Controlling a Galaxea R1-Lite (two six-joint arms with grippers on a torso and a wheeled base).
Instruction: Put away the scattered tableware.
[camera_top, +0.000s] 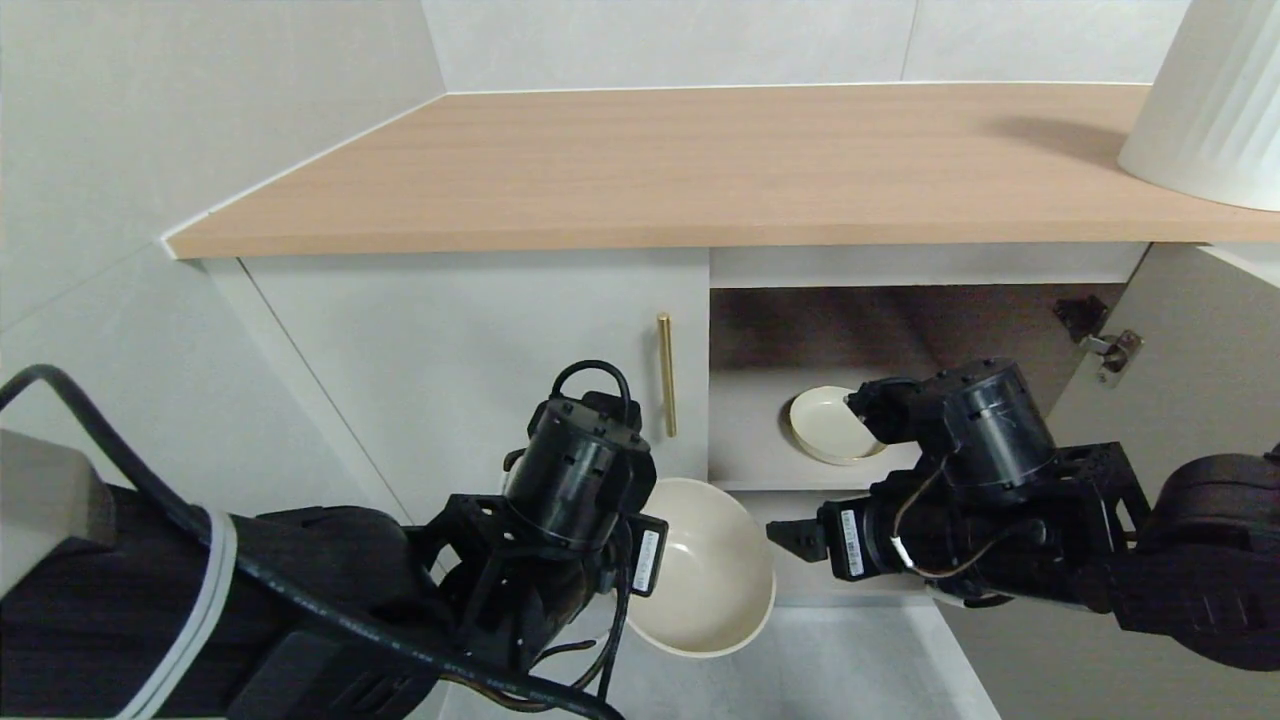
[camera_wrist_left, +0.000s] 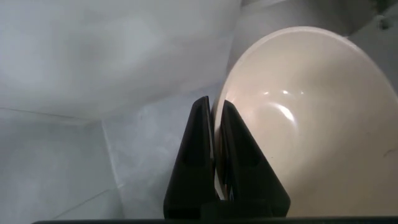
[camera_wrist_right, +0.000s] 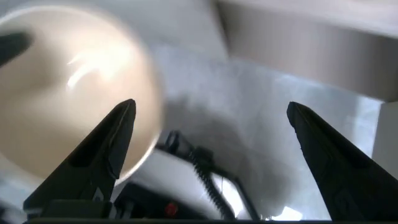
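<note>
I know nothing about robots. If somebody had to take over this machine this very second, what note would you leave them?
Left gripper: jaws shut on the rim of a cream bowl, held low in front of the cupboard.
Right gripper: jaws open, holding nothing, close to the bowl at the cupboard opening.
Done: the cupboard door is open, and a small dish sits on the shelf inside.
Left: set the bowl inside, probably beside the small dish, then let go.

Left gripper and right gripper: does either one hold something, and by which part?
The left gripper holds the cream bowl by its rim, which is pinched on both sides. The right gripper is open and holds nothing.
</note>
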